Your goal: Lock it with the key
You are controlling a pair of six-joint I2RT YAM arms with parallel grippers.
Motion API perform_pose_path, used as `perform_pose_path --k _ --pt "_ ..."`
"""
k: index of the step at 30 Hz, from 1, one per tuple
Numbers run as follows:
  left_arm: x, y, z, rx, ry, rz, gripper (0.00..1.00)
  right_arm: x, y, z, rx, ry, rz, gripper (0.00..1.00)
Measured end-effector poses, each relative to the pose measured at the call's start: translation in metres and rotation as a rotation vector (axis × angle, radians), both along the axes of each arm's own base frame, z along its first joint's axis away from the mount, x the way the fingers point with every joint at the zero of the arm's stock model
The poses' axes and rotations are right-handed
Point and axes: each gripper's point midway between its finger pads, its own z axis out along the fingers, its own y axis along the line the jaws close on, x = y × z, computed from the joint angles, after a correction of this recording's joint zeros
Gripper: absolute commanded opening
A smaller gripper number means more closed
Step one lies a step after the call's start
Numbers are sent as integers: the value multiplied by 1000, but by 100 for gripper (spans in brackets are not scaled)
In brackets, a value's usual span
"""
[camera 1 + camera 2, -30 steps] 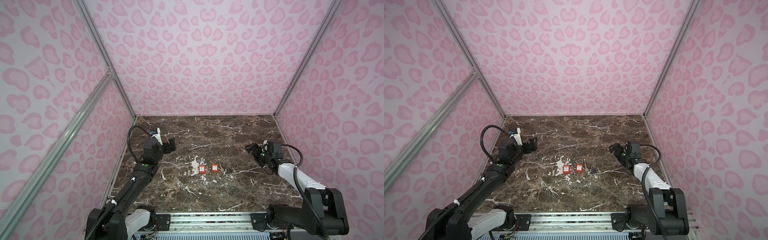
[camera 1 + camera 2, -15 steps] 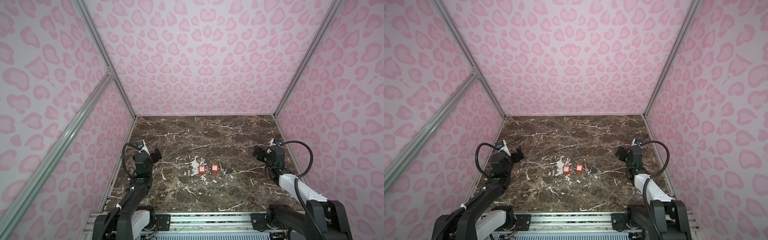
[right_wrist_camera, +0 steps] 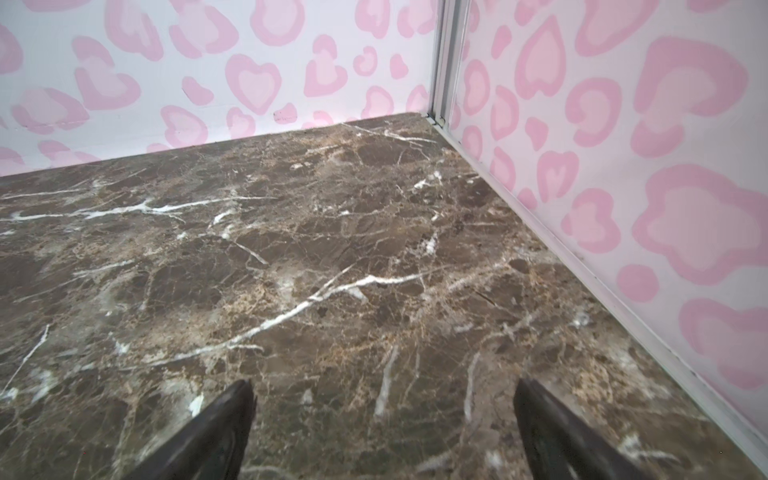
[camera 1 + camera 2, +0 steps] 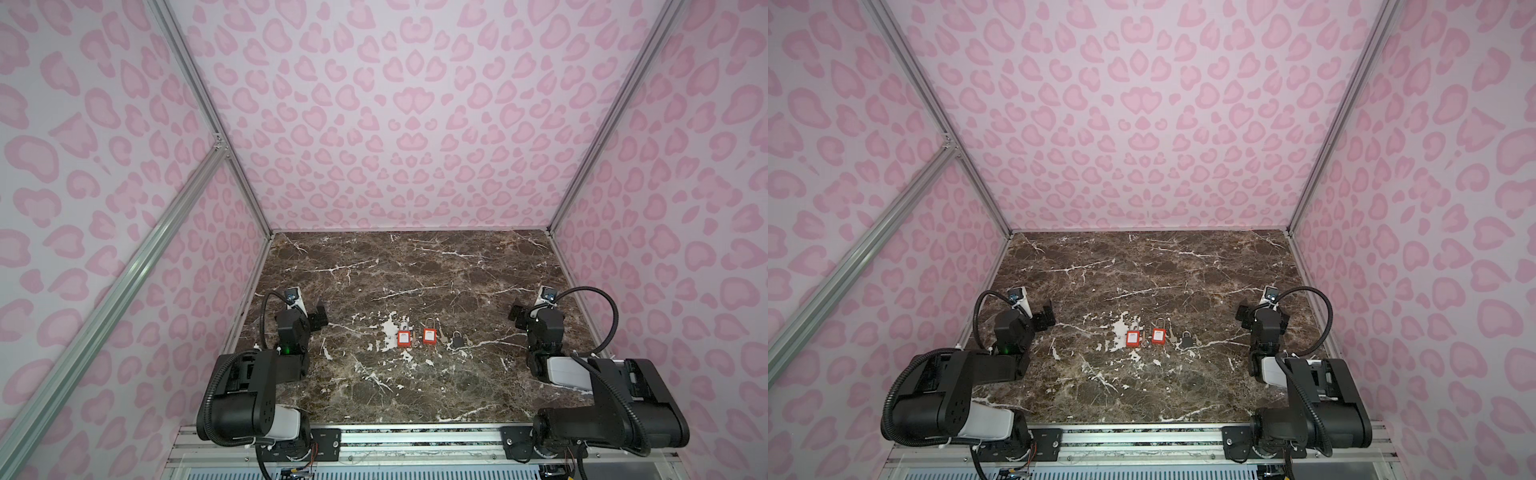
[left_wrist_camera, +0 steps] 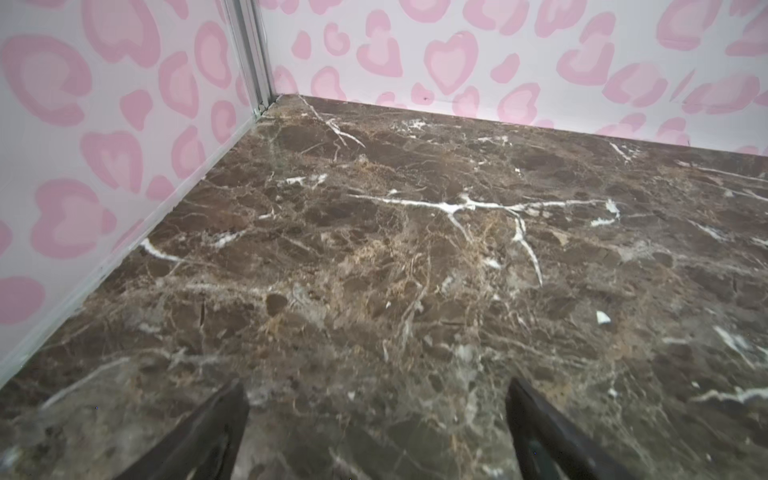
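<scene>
Two red padlocks (image 4: pixel 403 338) (image 4: pixel 429 336) and a small dark padlock (image 4: pixel 456 340) lie in a row mid-table in both top views, shown again as the red padlocks (image 4: pixel 1132 338) (image 4: pixel 1158 336) and the dark padlock (image 4: pixel 1186 340). Small keys (image 4: pixel 443 338) (image 4: pixel 468 341) lie beside them. My left gripper (image 4: pixel 299 314) (image 4: pixel 1025 312) (image 5: pixel 376 415) is open and empty near the left wall. My right gripper (image 4: pixel 535 311) (image 4: pixel 1262 312) (image 3: pixel 384 415) is open and empty near the right wall. Both wrist views show only bare marble between the fingers (image 5: pixel 216 428) (image 3: pixel 548 424); the locks and keys are out of those views.
The dark brown marble table (image 4: pixel 415 270) is closed in by pink-patterned walls at the left, back and right, with metal frame posts (image 4: pixel 582 174) in the corners. Both arms are folded low at the front corners, beside a metal rail (image 4: pixel 415 440) along the front edge.
Both arms have drawn back from a stretched reach and folded down at the front corners. Their grippers have moved outward, staying open. The locks and keys have not moved.
</scene>
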Motion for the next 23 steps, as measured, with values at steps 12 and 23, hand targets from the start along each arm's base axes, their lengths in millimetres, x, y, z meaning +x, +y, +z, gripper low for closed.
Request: perform_pose_path --k 12,23 --pt "8 -11 10 21 -31 -36 98 31 23 3 -56 -1 118 99" --pt "8 -9 10 31 -27 -30 98 33 23 5 -65 9 123 99"
